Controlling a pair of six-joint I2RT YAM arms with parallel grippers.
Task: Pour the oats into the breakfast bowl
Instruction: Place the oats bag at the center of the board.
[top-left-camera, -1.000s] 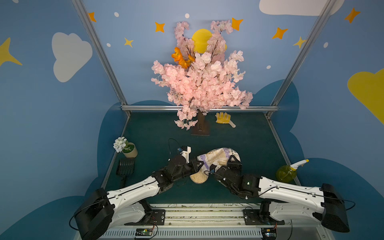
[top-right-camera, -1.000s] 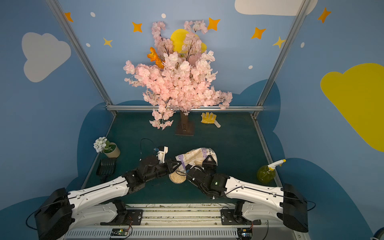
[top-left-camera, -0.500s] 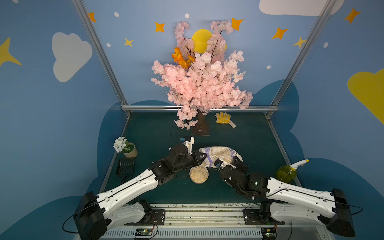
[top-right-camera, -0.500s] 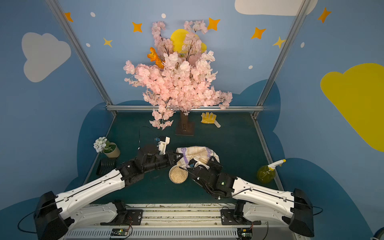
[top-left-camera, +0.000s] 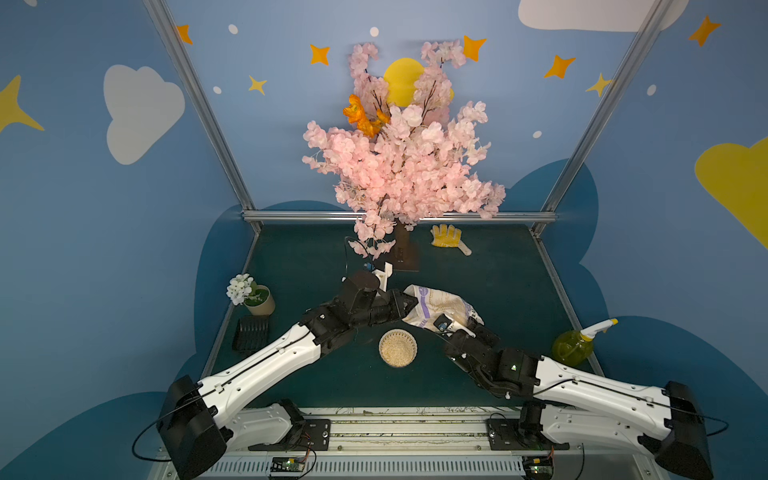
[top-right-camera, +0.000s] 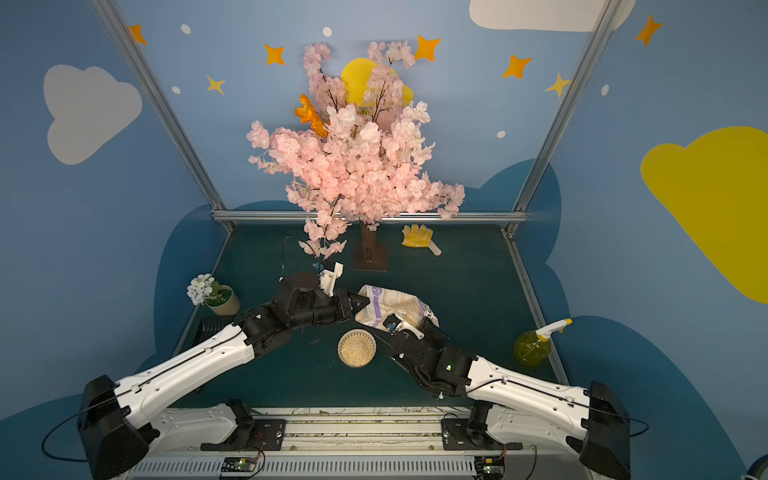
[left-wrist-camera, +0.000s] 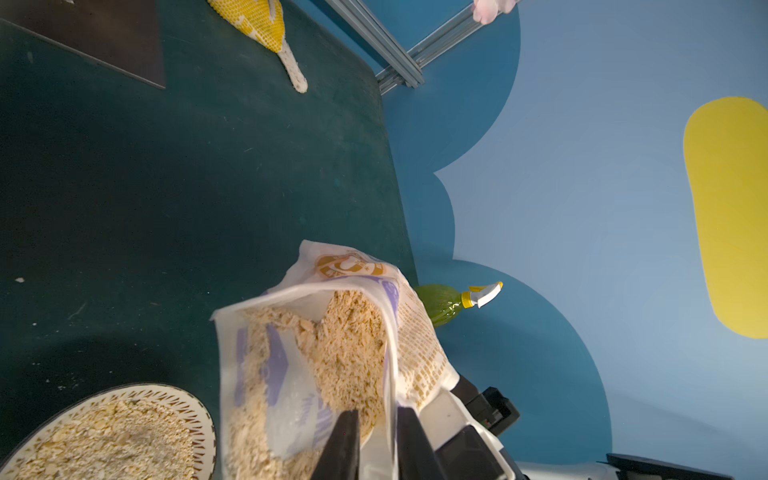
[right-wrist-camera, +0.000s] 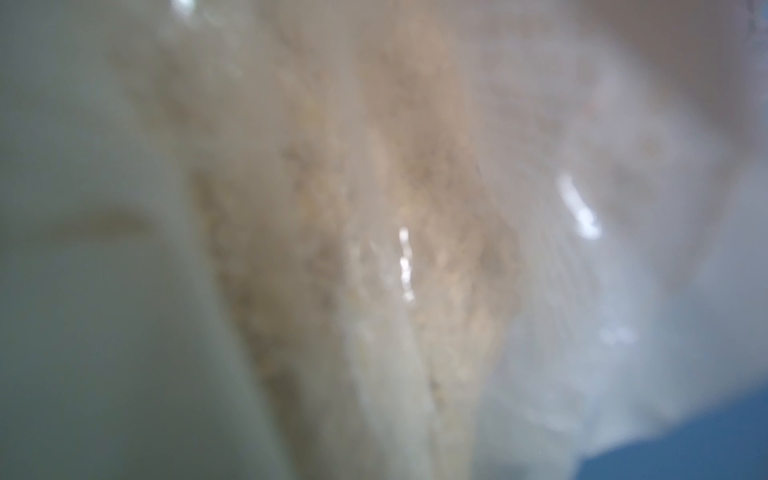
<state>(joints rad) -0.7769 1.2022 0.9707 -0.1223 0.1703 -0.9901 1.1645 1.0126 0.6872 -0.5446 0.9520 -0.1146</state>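
Swung back off the bowl (left-wrist-camera: 166, 392), the oat bag (top-left-camera: 440, 305) now spans centre frame in both top views. My left gripper (left-wrist-camera: 377, 415) stands slightly parted around its open lip; I can't tell whether it grips. My right gripper (top-left-camera: 459, 324) is buried in the other end, its jaws unreadable. The bowl, lower centre, is full of oats (top-left-camera: 397, 349).

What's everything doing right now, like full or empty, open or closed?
oat bag: mouth open, oats inside
bowl: upright, filled with oats
left gripper: jaws slightly apart around the bag's rim
right gripper: against the bag, jaws hidden
spray bottle: upright
glove: lying flat
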